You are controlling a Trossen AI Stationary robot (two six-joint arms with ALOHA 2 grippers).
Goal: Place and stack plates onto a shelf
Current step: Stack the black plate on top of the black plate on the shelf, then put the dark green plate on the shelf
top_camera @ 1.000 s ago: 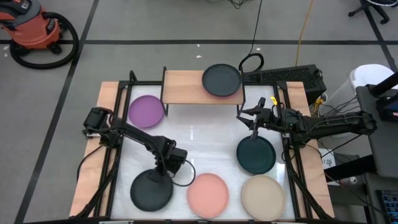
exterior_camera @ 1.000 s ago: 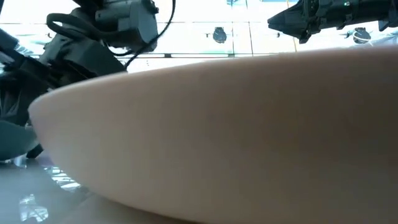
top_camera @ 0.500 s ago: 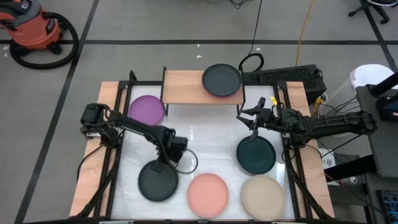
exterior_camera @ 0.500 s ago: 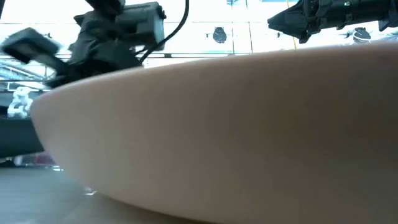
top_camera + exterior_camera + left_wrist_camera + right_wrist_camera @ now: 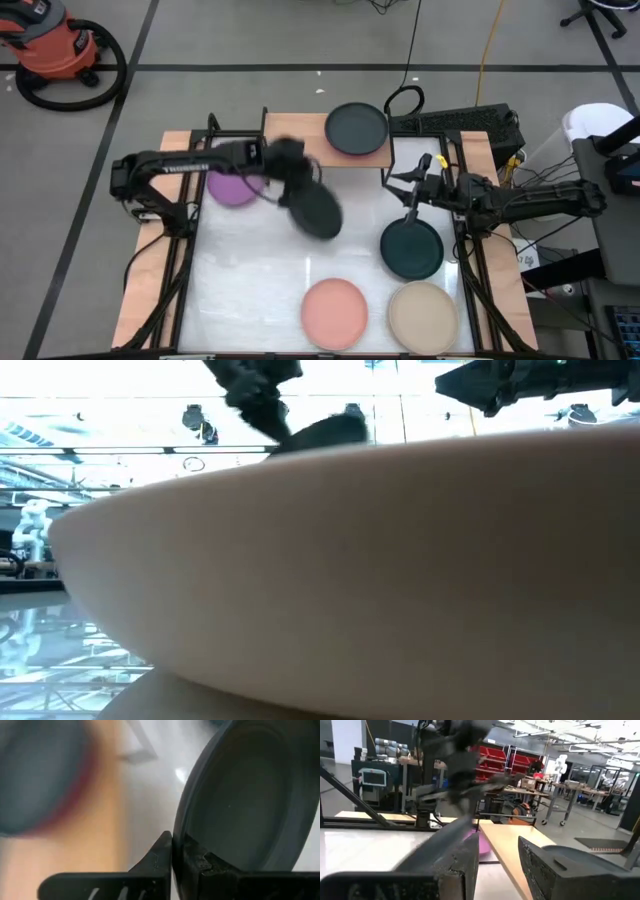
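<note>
My left gripper (image 5: 292,168) is shut on a charcoal plate (image 5: 316,211) and holds it in the air just in front of the shelf (image 5: 295,142), a light-wood board on black legs. A second charcoal plate (image 5: 356,128) lies flat on the shelf's right half. A purple plate (image 5: 230,189) lies on the table under my left arm. A dark teal plate (image 5: 411,249), a salmon plate (image 5: 335,313) and a beige plate (image 5: 423,316) also lie flat on the table. My right gripper (image 5: 400,190) hangs open over the teal plate's far rim, holding nothing. My left gripper pinches the charcoal plate's rim (image 5: 176,851) between its two fingers, one finger (image 5: 159,859) on the plate's underside and the other on its hollow upper face. The plate is lifted clear of the table and tilted, reaching away from the fingers.
Black frame rails (image 5: 190,250) run along the table's left and right sides. A pale plate's rim (image 5: 350,570) fills most of the low view. A bare white stretch (image 5: 250,290) lies at the table's near left.
My left gripper has taken the charcoal plate off the table's near left, lifted it clear and swung it fast toward the far edge, up to the shelf. The plate now hangs tilted. Before lifting, it slid a little along the table.
</note>
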